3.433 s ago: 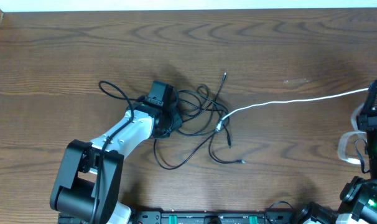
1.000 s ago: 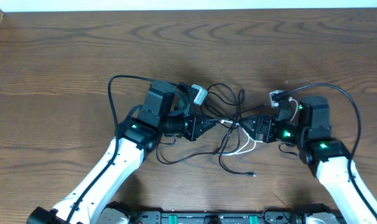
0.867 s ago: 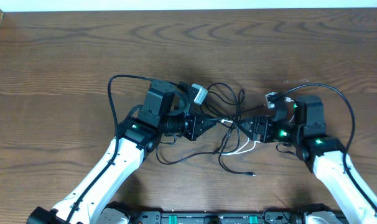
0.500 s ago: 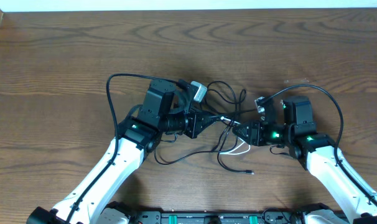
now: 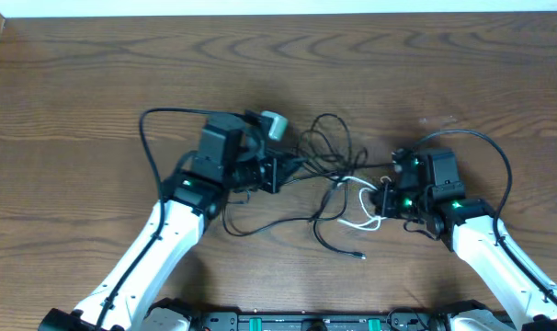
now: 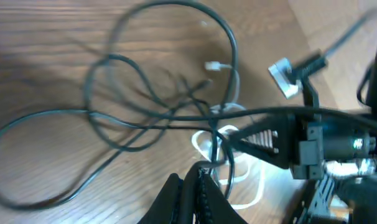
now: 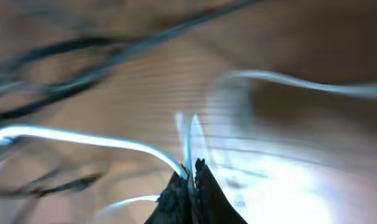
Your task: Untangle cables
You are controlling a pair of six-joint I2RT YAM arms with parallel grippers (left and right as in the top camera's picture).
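**Wooden counter** (image 5: 95, 83): the work surface. The knot lies near its middle, between the two arms, so each arm can reach it from its own side.

**Left arm** (image 5: 159, 239) and **right arm** (image 5: 485, 248): both are angled inward from the near edge and face each other across the tangle. This placement suits pulling two strands in opposite directions.

**Black cables** (image 5: 332, 147): several thin cords looped over one another just ahead of the left gripper. One long strand trails down toward the near edge. The loops are partly lifted off the wood and are not yet separated.

**Left gripper** (image 5: 292, 165): closed. In the left wrist view its fingers (image 6: 176, 199) pinch a black strand at the near edge of the knot. It probably acts as an anchor for the dark bundle.

**Right gripper** (image 5: 381, 197): closed. In the blurred right wrist view its fingers (image 7: 173, 202) meet on the white cable, which leaves the tips in a bright curve.

**White cable** (image 5: 352, 181): it lies between the two grippers, folded into a small loop with one end threaded among the black loops. It is the odd-coloured strand, so it is the obvious one to draw out first.

**Free plug end** (image 5: 359, 256): a small tip at the end of a black strand, resting on the counter apart from both grippers. Nothing holds it, so it can slide through as the loops open.
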